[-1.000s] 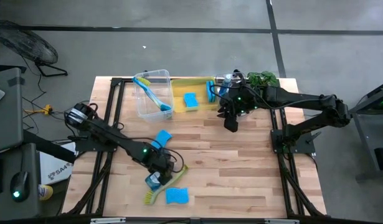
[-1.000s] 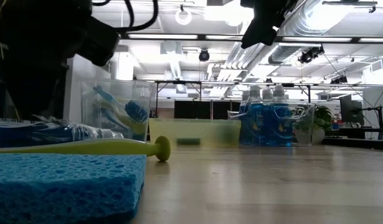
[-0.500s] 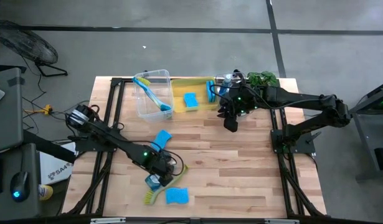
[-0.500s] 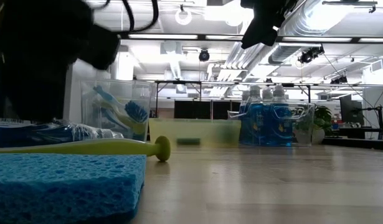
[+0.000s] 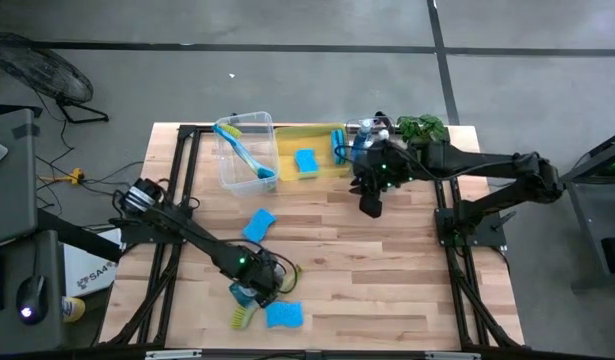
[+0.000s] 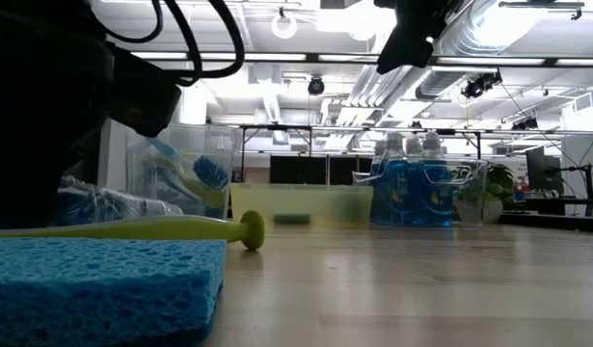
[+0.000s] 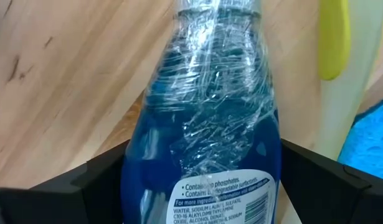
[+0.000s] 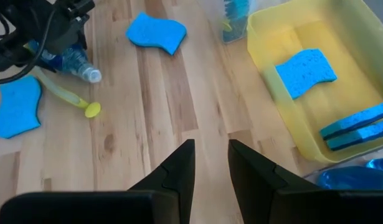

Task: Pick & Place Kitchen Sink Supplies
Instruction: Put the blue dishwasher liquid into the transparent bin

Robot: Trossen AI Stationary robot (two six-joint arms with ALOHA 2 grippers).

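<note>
A clear bottle of blue dish soap lies on its side on the wooden table near the front left, cap end pointing right. My left gripper points straight down over it, open, one finger on either side of the bottle's body; I cannot tell whether they touch it. A yellow-green dish brush lies beside the bottle, with a blue sponge in front of it. My right gripper hangs high near the yellow bin, its fingers a little apart with nothing between them.
A second blue sponge lies mid-table. At the back stand a clear bin holding a blue brush, a yellow bin with sponges, a clear bin of soap bottles and a green plant. Bare wood spans the right half.
My left gripper has come down and toward the table's near edge, staying open, and its fingers now stand on either side of the lying soap bottle. The bottle, brush and sponges have kept their places.
</note>
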